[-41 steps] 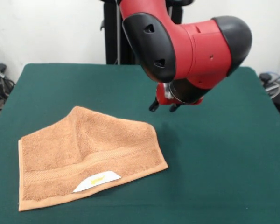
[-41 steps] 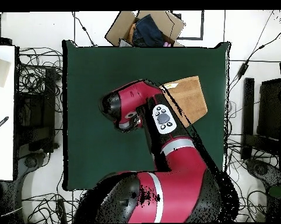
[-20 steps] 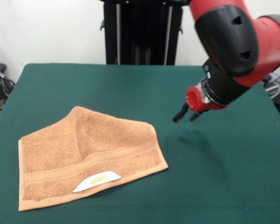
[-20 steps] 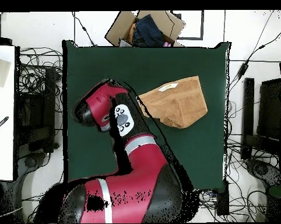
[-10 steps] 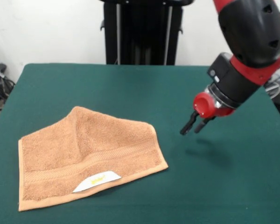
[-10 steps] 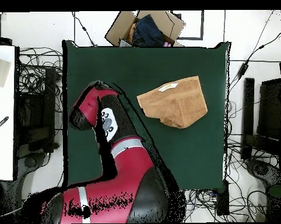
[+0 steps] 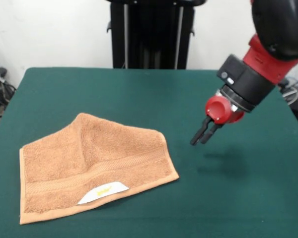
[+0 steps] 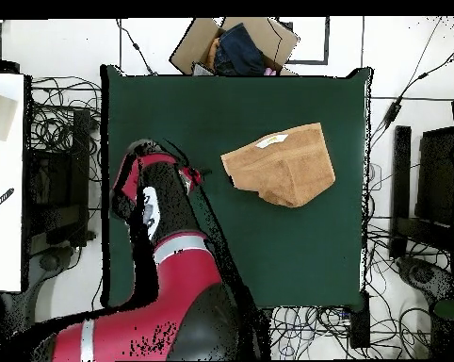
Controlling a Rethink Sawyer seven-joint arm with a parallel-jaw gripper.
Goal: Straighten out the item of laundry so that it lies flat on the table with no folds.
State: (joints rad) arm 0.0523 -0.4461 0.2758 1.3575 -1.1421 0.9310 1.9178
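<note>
Front view: towel point(image 7: 92, 166) lies on the green table point(image 7: 139, 94), toward the near left part. It is not flat; a corner is folded over, leaving a diagonal crease and a peak at its far edge. The woven band runs parallel to the near edge, and the white label point(image 7: 103, 192) with its yellow mark sits at that edge. Gripper point(image 7: 200, 135) hangs in the air to the right of the towel, clear of it, tilted down and to the left. The two black fingers point(image 7: 207, 130) are fully open, with nothing between them. Its shadow falls on bare cloth below.

Overhead view: towel point(image 8: 280, 162) sits in the upper right part of the table point(image 8: 268, 255); the label point(image 8: 269, 141) is at its upper edge. The arm covers the left side of the table, with the gripper point(image 8: 199, 173) pointing toward the towel, apart from it. A cardboard box point(image 8: 201, 42) stands just beyond the table's top edge, holding dark blue fabric point(image 8: 237, 49). Cables lie around the table.
</note>
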